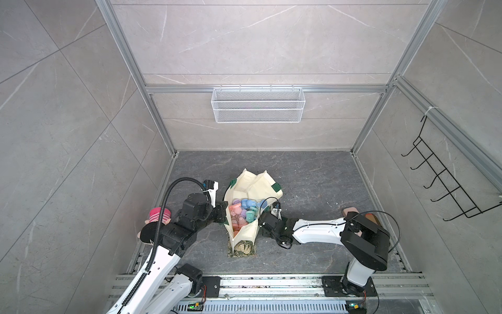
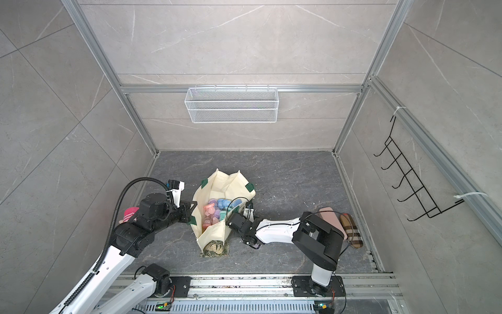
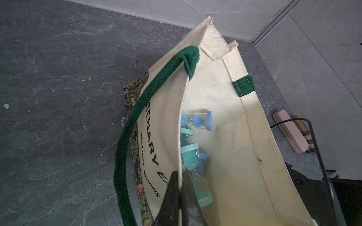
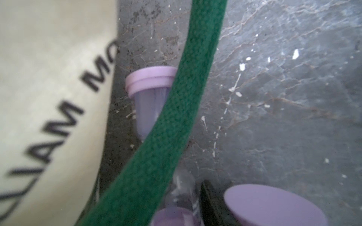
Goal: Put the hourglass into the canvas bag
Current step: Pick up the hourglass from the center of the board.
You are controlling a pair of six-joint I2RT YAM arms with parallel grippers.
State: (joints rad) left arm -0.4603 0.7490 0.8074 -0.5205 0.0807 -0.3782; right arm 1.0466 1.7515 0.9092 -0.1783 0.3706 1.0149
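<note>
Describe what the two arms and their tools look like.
Both arms have white link shells and black joint housings. The left arm carries a ribbed black conduit hose; the right arm has thin, loose black cables. The left tool has dark, tapering fingers.

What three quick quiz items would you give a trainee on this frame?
1. True or false: the left jaws are shut on the canvas bag rim.
2. The hourglass on the table, outside the bag and partly under the green handle, is: A pink, B purple, C teal.
3. Fill in: the bag already holds several ____.
Key: 1 true; 2 B; 3 hourglasses.
</note>
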